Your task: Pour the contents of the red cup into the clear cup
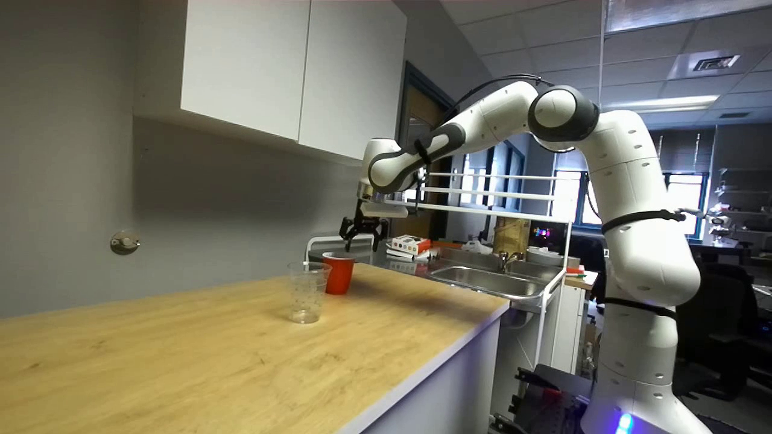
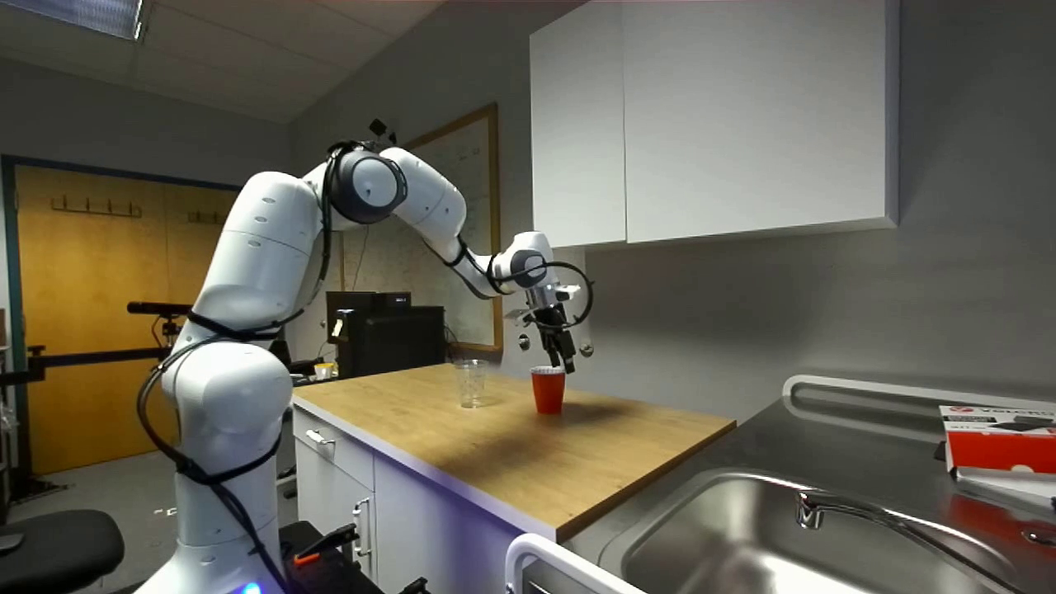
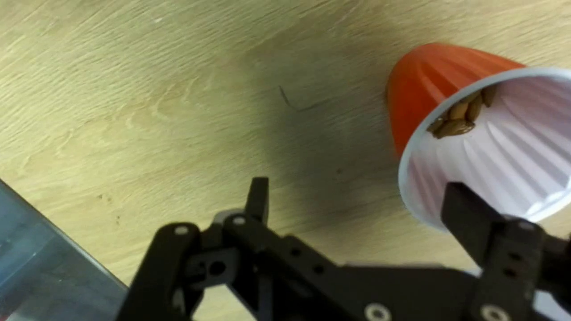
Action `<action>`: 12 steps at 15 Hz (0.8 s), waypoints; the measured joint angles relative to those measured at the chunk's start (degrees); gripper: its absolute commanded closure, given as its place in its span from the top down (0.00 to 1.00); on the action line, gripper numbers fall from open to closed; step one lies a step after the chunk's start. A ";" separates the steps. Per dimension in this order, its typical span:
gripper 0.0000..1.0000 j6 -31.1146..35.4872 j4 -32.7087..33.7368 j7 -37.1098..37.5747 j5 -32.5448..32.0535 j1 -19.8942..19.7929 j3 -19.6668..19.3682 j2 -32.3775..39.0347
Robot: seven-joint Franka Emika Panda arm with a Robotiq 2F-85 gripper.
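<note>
The claw (image 3: pixel 357 183) is standing wide, holding nothing, near the rim of the red cup (image 1: pixel 339 277), presumably for straddling it. In the wrist view, 1 finger (image 3: pixel 468 214) is overlapping the cup's mouth. The cup is standing upright on the surface (image 1: pixel 181 367), containing brown pieces (image 3: pixel 459 117); the clear cup (image 1: pixel 306 301) is standing nearby, probably for a short pour.
</note>
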 measured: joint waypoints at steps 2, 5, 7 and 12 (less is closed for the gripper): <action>0.75 0.03 -0.04 -0.12 1.63 0.01 0.06 1.07; 0.59 0.03 -0.04 -0.27 2.81 0.24 0.11 2.44; 0.42 0.03 -0.01 -0.27 2.84 0.38 0.11 3.06; 0.08 0.27 0.02 -0.27 2.84 0.56 0.10 3.59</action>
